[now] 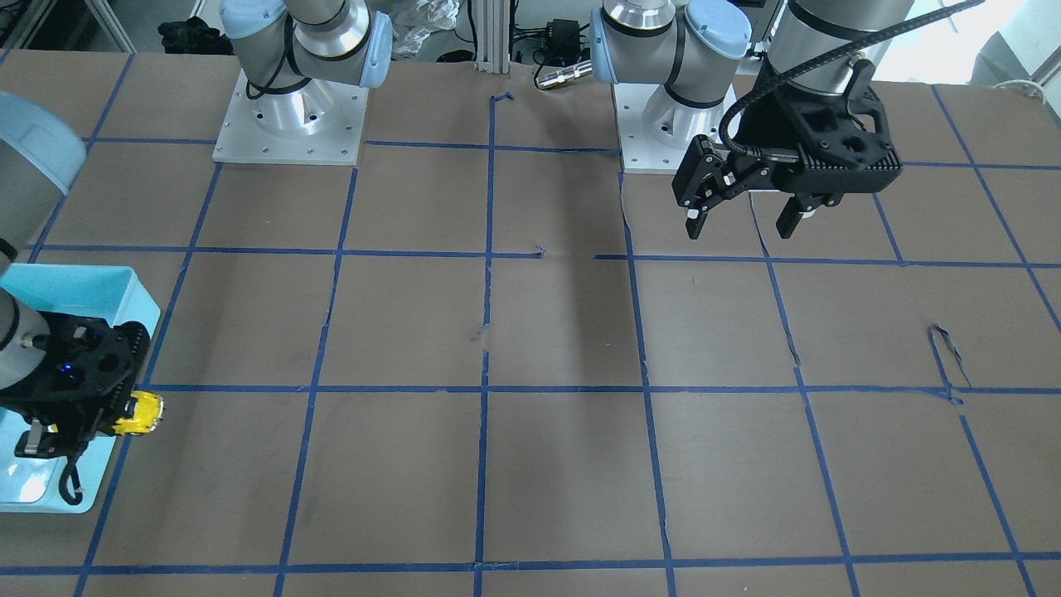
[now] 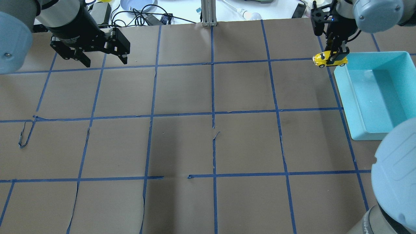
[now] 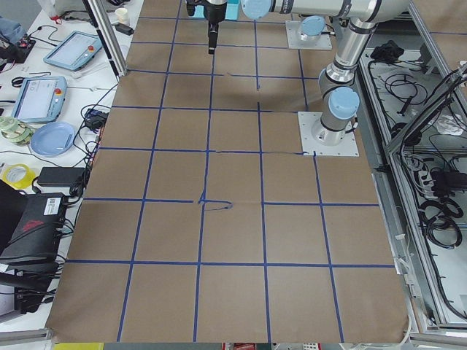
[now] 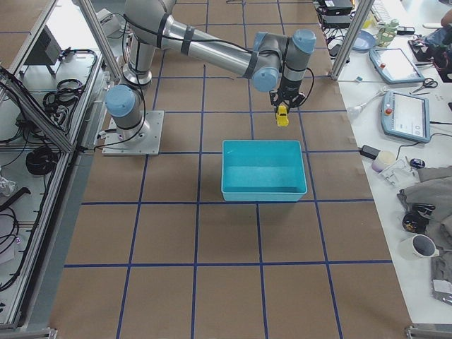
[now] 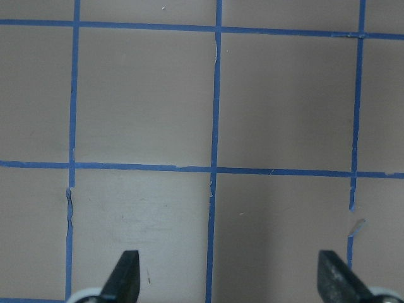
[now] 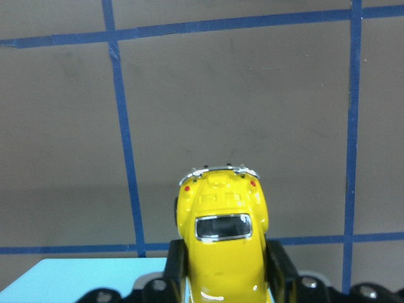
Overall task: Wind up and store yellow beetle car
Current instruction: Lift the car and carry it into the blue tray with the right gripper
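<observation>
The left jaws hung wide and empty above the tabletop (image 2: 182, 91), well apart from everything else, so they seemed to pose little danger. Further right, the right jaws were clamped on the car (image 2: 320, 59), holding it in the air just outside the bin (image 2: 347, 100) and not yet over it. The grip looked like the weak point. The jaws pinched only the middle of the glossy, rounded body and the rest stuck out beyond them, so the car might pivot or slip. If let go there, it would probably drop onto the tabletop, and a wound spring could send it rolling away. Carried low, it might clip the bin's wall.
</observation>
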Controlling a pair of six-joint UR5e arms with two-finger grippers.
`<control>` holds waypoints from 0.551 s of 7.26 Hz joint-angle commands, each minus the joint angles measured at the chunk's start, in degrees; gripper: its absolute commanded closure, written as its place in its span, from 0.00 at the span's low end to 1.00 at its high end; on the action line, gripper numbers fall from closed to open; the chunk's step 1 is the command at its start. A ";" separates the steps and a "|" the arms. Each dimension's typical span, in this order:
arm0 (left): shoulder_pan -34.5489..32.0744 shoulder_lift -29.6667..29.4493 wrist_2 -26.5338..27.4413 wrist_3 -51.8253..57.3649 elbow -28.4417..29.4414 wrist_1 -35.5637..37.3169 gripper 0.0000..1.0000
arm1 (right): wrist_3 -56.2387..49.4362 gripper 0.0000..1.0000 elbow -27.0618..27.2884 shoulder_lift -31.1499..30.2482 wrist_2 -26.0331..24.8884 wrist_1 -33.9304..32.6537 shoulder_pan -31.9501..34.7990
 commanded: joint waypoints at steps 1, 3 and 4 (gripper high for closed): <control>0.26 0.00 -0.14 0.01 0.00 0.00 0.00 | -0.94 1.00 -0.36 -2.42 -1.26 5.10 -6.18; 0.18 0.00 0.03 -0.08 0.00 0.00 0.00 | -8.27 1.00 0.52 -2.17 -1.52 4.25 -12.53; 0.18 0.00 0.03 0.01 0.00 0.00 0.00 | -9.63 1.00 1.56 -1.90 -2.05 3.98 -13.51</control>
